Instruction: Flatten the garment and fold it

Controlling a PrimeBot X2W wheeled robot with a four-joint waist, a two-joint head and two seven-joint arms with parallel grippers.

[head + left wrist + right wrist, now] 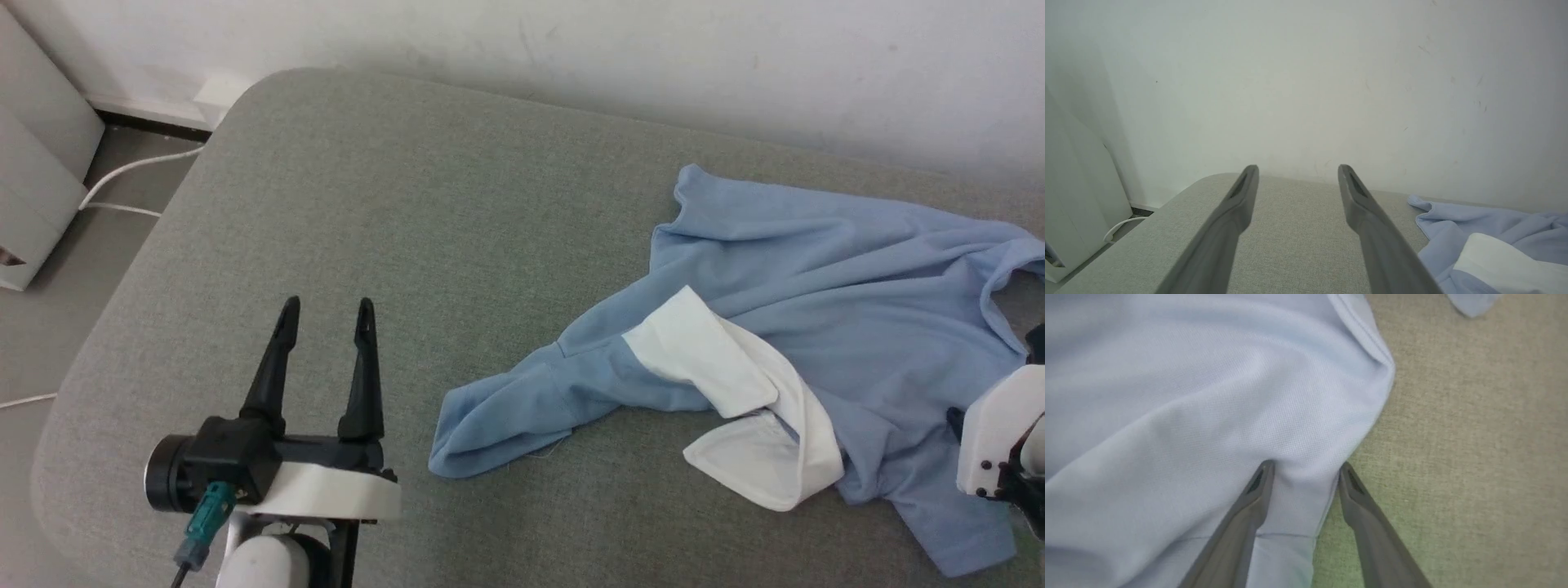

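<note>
Garment (816,269): light blue polo, lying crumpled on the right half of the grey cushion (408,204), not yet flat. The white collar (735,384) is flipped open toward me. One sleeve (490,416) trails left in a twisted roll.

Risks, by my judgement: if I close on the ridge now under my right gripper (1306,463), I may catch two layers at once, and a pull would drag the whole bundle instead of spreading it. The knit looks soft and could slip from a shallow bite. The twisted sleeve may stay rolled under if I smooth over it.

Right gripper: jaws apart, straddling a raised fold near the cloth's edge. It pinches nothing, and I cannot tell whether the tips touch the cloth.

Left gripper (326,304): jaws spread wide and empty, over bare cushion, well apart from the sleeve.
</note>
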